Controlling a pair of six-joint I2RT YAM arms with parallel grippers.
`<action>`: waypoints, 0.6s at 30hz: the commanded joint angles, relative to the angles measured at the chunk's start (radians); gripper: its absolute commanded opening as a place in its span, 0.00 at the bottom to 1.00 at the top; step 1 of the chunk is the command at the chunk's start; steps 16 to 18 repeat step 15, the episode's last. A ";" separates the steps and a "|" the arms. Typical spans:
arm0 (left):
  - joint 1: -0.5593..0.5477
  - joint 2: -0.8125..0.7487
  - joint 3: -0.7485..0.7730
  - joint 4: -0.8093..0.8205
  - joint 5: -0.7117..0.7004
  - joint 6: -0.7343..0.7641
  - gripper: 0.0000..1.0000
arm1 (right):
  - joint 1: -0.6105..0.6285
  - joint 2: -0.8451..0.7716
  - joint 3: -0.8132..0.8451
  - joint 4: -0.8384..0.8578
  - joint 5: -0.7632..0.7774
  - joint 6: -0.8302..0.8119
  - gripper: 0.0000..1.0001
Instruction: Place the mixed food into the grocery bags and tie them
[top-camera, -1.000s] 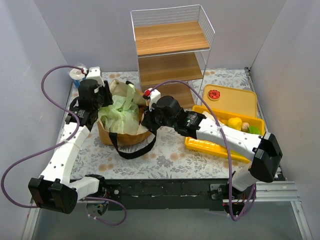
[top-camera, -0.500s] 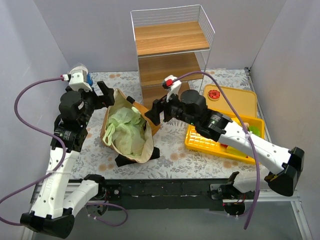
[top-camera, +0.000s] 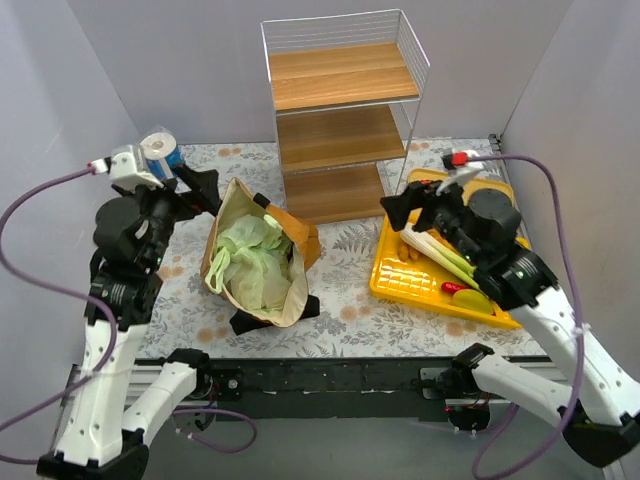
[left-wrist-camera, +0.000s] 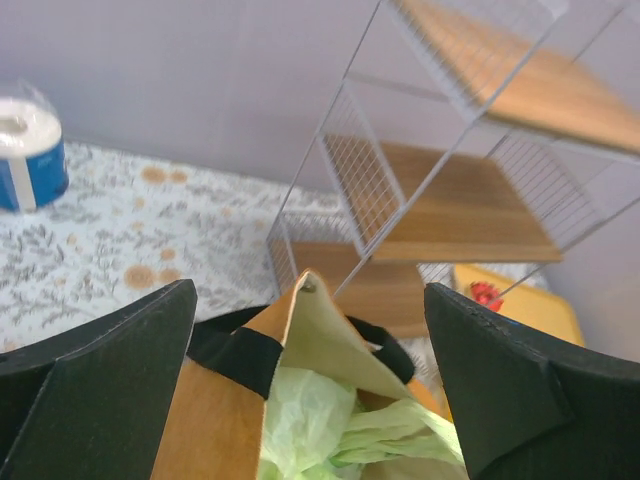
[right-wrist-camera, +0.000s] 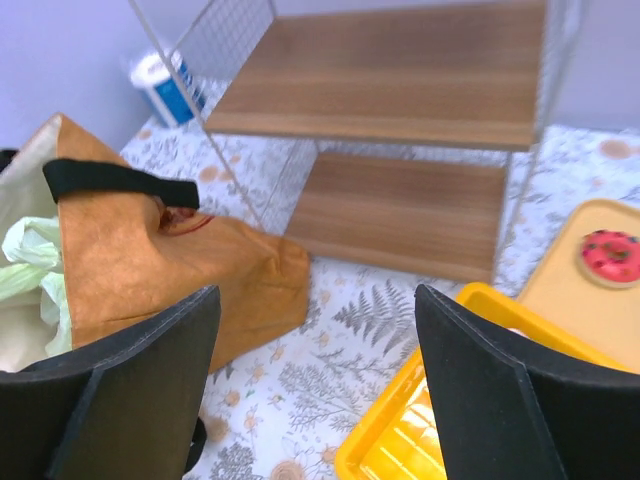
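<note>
The brown bag (top-camera: 296, 236) stands open-mouthed with the pale-green plastic bag (top-camera: 255, 262) tucked inside, ready to receive food from above. Both grippers are spread and empty. The left gripper (top-camera: 200, 188) hangs beside the bag's rim, and the right gripper (top-camera: 405, 205) is over the yellow tray (top-camera: 398, 287), where the leek (top-camera: 440, 255) and lemon (top-camera: 472, 300) lie, probably to fetch one.

- a robot lab test cell, not a real home: plain grey walls (top-camera: 60, 90) box in one small table on three sides.
- two white robot arms (top-camera: 100, 350) are bolted to a black rail (top-camera: 330, 385) at the table's near edge, with purple cables (top-camera: 510, 157) looping free.
- the household look is staged: a floral tablecloth (top-camera: 350, 305), a wire rack (top-camera: 340, 110) with wooden shelves, a yellow tray (top-camera: 395, 285) of vegetables (top-camera: 440, 255), a brown bag (top-camera: 300, 235).
</note>
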 joint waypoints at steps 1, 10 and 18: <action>0.006 -0.117 0.032 0.022 -0.022 -0.028 0.98 | 0.002 -0.170 -0.059 0.012 0.183 -0.053 0.86; 0.007 -0.135 0.038 -0.052 -0.114 -0.033 0.98 | 0.002 -0.310 -0.111 -0.034 0.317 -0.097 0.88; 0.006 -0.139 0.023 -0.053 -0.095 -0.044 0.98 | 0.002 -0.317 -0.117 -0.051 0.326 -0.100 0.88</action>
